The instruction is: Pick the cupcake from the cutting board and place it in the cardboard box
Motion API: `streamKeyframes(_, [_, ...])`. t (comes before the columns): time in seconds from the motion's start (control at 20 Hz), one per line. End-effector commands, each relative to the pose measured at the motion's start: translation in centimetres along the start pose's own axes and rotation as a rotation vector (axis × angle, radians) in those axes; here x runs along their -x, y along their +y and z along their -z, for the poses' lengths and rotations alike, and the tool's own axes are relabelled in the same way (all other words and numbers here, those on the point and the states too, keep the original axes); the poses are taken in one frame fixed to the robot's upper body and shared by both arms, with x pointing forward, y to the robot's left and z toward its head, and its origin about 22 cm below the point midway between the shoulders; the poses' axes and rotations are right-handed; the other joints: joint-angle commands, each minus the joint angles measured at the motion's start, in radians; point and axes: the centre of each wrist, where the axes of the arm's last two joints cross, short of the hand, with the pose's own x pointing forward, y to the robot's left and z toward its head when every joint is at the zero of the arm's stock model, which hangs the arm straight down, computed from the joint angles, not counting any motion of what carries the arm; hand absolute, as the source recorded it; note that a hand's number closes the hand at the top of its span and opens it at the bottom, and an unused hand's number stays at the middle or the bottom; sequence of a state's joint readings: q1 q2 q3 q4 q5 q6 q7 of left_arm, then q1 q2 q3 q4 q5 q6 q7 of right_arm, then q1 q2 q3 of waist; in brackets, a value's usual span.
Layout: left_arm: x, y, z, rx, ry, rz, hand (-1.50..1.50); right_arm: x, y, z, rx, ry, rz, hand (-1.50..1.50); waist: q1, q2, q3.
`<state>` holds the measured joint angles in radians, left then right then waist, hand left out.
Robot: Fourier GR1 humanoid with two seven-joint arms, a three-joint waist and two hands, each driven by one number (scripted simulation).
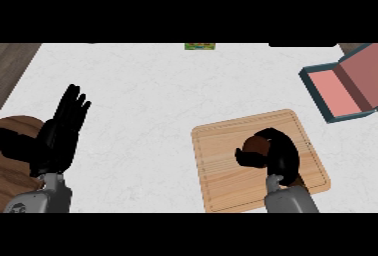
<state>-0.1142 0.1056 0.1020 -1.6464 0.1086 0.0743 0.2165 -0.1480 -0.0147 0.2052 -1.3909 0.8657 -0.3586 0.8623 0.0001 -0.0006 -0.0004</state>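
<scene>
A brown cupcake (255,145) sits near the middle of the wooden cutting board (221,165) at the lower right. My right hand (280,152) lies over the board with its fingers and thumb curled round the cupcake, hiding most of it. The box (345,87) stands open at the right edge, pink inside with dark teal walls, beyond the board's far right corner. My left hand (60,131) rests open at the left, fingers straight and pointing up, away from the board.
A brown wooden round thing (16,150) lies at the left edge, partly behind my left forearm. A small green and yellow object (199,46) sits at the counter's far edge. The white counter (148,100) spreads between my hands.
</scene>
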Motion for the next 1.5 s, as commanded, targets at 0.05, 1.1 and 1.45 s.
streamKeyframes(0.05, [-0.8,0.3,0.3,0.012,0.001,-0.009,0.00,-1.3,-1.8,-1.9,0.116,-0.011,-0.017,1.50,-0.003,-0.001,0.000])
streamKeyframes(1.1, [0.3,-0.7,-0.6,-0.011,0.000,-0.006,0.00,-17.2,-4.9,-6.1,0.056,-0.903,-0.275,1.50,-0.005,-0.003,0.000])
streamKeyframes(1.45, [0.9,0.9,-0.2,-0.011,0.011,0.013,0.00,-18.7,-11.3,-4.0,0.325,-0.741,-0.150,1.50,-0.007,-0.001,0.000])
